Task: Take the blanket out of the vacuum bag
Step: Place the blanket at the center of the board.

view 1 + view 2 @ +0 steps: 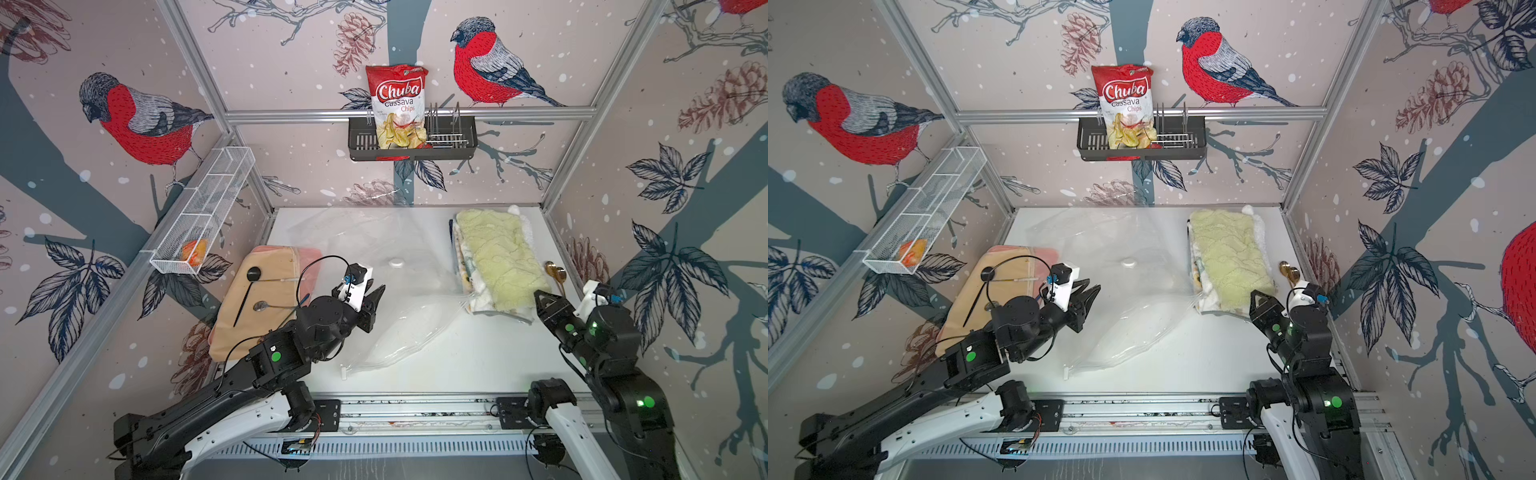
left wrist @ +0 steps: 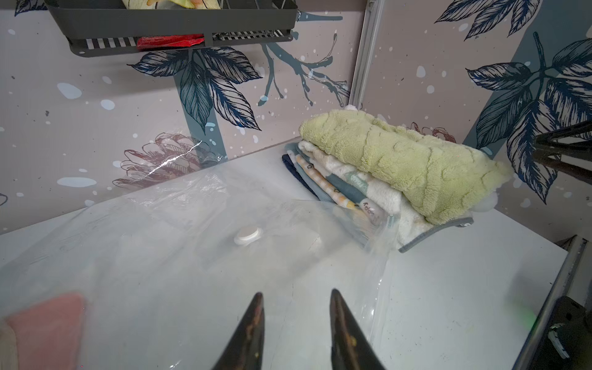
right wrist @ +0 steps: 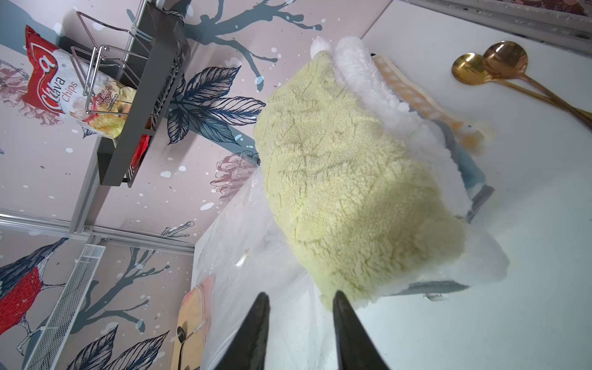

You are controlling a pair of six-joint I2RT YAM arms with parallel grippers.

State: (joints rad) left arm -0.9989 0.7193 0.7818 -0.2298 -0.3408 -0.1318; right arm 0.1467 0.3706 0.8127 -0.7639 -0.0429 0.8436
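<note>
The vacuum bag [image 1: 374,253] [image 1: 1100,249] lies flat and crinkled across the middle of the white table, its round white valve cap [image 1: 395,262] [image 2: 247,235] facing up. The blanket [image 1: 494,257] [image 1: 1229,257] [image 2: 400,160] [image 3: 352,192], a folded pale green and white fleece stack, rests at the back right. The bag's clear edge wraps the stack's near lower corner. My left gripper [image 1: 377,296] [image 1: 1090,291] [image 2: 296,293] hovers open over the bag's left part, holding nothing. My right gripper [image 1: 540,297] [image 1: 1257,297] [image 3: 299,293] is open just short of the blanket's near end, also holding nothing.
A peach pouch [image 1: 257,299] with spoons on it lies at the left. Two gold spoons [image 1: 556,272] [image 3: 490,67] lie by the right wall. A black rack [image 1: 411,137] with a chips bag hangs on the back wall, and a white wire basket [image 1: 203,216] on the left wall.
</note>
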